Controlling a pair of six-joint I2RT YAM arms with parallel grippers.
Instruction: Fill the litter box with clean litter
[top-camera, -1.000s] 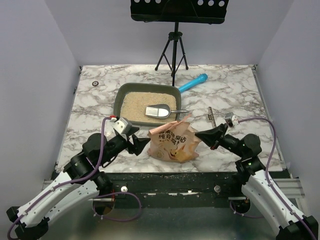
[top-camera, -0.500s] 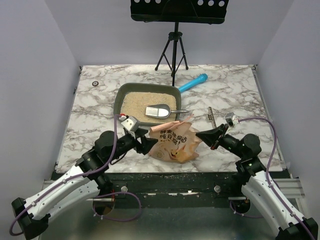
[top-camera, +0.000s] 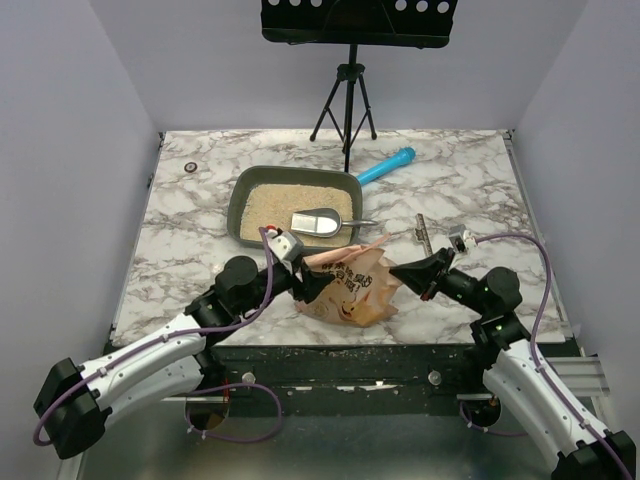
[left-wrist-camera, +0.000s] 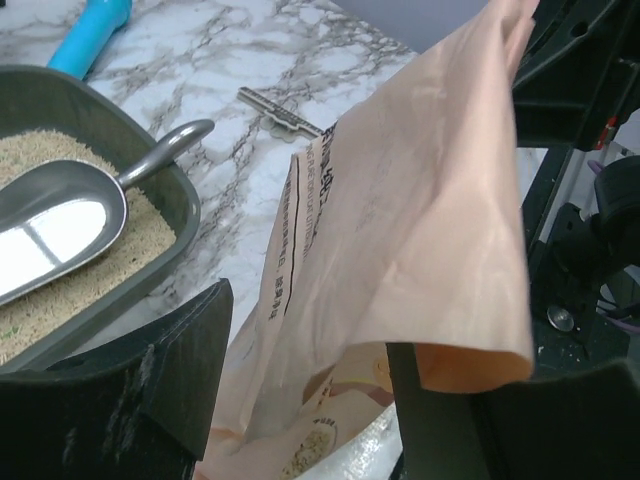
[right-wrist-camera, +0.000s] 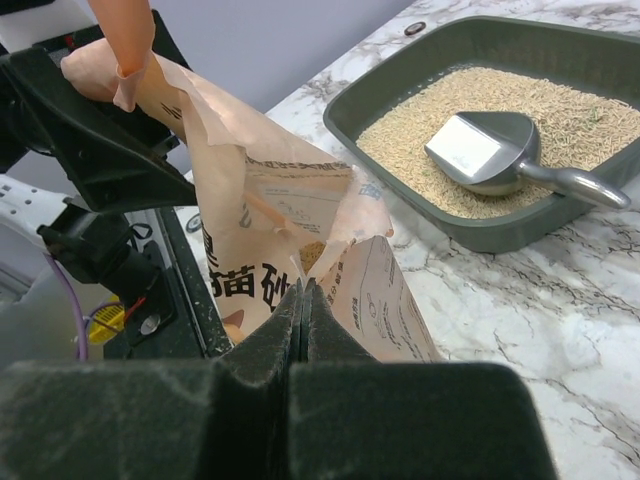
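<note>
Pinching one bag (top-camera: 350, 292), right end effector (top-camera: 394, 272) — left end effector (top-camera: 312, 286) spread around it — by one litter box (top-camera: 236, 208).

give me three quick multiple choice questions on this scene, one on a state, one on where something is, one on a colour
1. How is the left pincer set at the bag?
A) open, the bag's edge between its jaws
B) shut flat on the bag
C) open, far from the bag

2. Where does the scoop lie?
A) inside the bag
B) in the tray, on the litter
C) in the left pincer

3. What colour is the tube behind the tray?
A) red
B) green
C) blue

Answers:
1 A: the left wrist view shows the two dark jaws apart with the bag's flap between them.
2 B: the top view shows its bowl resting on the grains, handle toward the tray's rim.
3 C: it is bright blue against the marble.
</note>
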